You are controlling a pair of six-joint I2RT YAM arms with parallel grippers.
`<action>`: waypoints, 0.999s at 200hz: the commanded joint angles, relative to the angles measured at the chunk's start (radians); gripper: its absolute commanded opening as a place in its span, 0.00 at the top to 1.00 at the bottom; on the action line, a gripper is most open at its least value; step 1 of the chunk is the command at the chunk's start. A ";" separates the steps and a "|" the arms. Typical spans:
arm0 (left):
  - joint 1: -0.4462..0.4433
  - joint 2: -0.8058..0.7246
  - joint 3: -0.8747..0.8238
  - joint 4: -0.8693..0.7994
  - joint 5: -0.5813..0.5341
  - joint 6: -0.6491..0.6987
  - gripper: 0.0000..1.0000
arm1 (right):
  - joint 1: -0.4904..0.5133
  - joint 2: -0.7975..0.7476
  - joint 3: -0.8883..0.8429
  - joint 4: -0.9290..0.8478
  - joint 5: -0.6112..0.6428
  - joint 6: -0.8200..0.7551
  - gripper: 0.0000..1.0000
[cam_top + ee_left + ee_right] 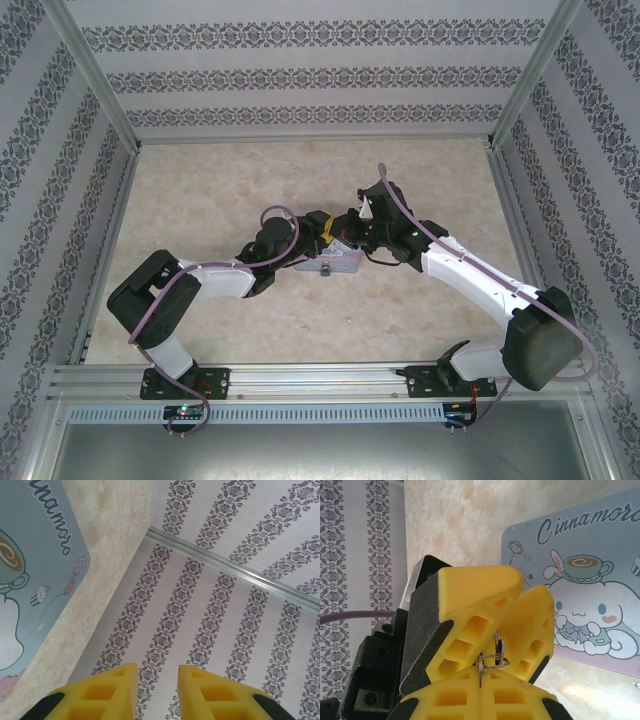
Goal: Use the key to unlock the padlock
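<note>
The right gripper [480, 677] has its fingers pressed flat together. A thin dark sliver is pinched at their seam, which I take for the key [480, 671], though the view is too close to be sure. A wire ring [493, 659] stands just above it, at 1 o'clock. The left gripper [158, 672] shows a narrow gap with only wallpaper between its fingers, so it appears to hold nothing. From the right wrist, its yellow fingers [470, 605] crowd the ring from 11 o'clock.

From above, both grippers meet over the tin [335, 262] on the table [200, 220]. A small bluish speck at the tin's 6 o'clock edge looks like the padlock [327, 271].

Such a thin key, held only at its tip, could twist or slip in the soft pads. The ring might snag on the left fingers as the arms part. Nothing pins the tin or steadies the lock, so a push at the keyhole may shove both away instead of seating the key.
</note>
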 commanded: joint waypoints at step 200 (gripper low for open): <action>-0.015 -0.033 -0.015 -0.019 -0.031 0.022 0.88 | -0.037 -0.060 -0.056 0.014 -0.013 0.015 1.00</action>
